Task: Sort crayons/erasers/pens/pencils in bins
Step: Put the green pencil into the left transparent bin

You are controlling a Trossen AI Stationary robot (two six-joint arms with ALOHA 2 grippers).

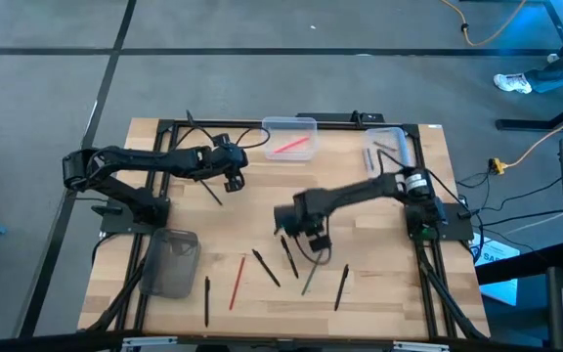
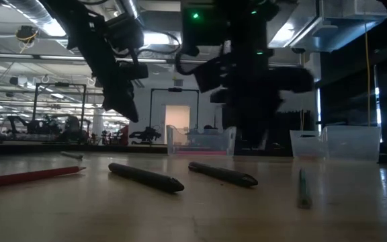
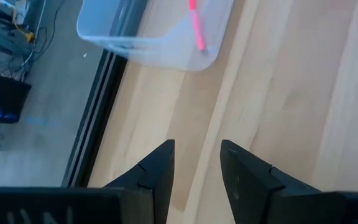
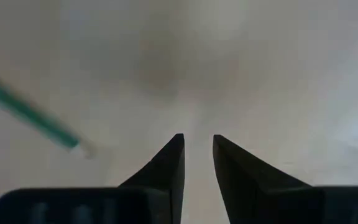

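My right gripper [image 4: 197, 146] hangs low over bare table wood [image 1: 379, 244] at the middle of the high view, jaws parted by a narrow gap with nothing between them. In its wrist view a green pencil [image 4: 30, 115] lies just beside the tips, so I judge I am placed to come down on it or on one of the loose pieces around it.

My left gripper [image 3: 197, 155] sits at upper left-centre in the high view, fingers spread and empty, aimed toward the clear bin with a pink crayon [image 3: 196, 25] in it, which reads as the drop-off side.

Outward from the right gripper: dark pens [image 1: 265, 267] and a red pencil [image 1: 236, 284] lie scattered along the lower middle, well apart from each other, which leaves room to close on one without catching another. The pink-crayon clear bin [image 1: 291, 124] stands at the top edge, centre; a second clear bin [image 1: 406, 137] holding dark items at the upper right corner; the smoky grey bin [image 1: 171, 262] at lower left, near the edge. All three hug the rim, so the centre stays open for carrying. My right arm crosses between the pens and the upper right bin.
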